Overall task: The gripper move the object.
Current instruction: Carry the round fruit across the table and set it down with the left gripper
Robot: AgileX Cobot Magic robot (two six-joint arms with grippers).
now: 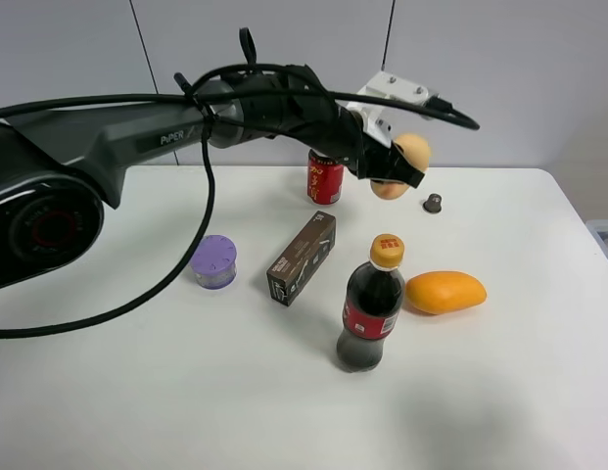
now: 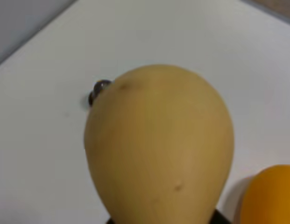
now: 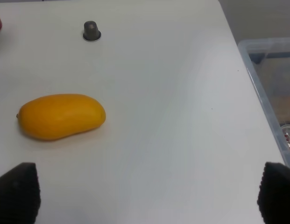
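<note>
Your left gripper [image 1: 399, 172] is closed on the potato [image 1: 411, 151], upper centre of frame, near the dark cap [image 1: 434, 204]; your right gripper [image 3: 147, 189] gapes wide, holding nothing.

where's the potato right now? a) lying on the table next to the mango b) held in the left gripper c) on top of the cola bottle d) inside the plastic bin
b: the left gripper is shut on the potato, holding it off the table near the red can.
</note>
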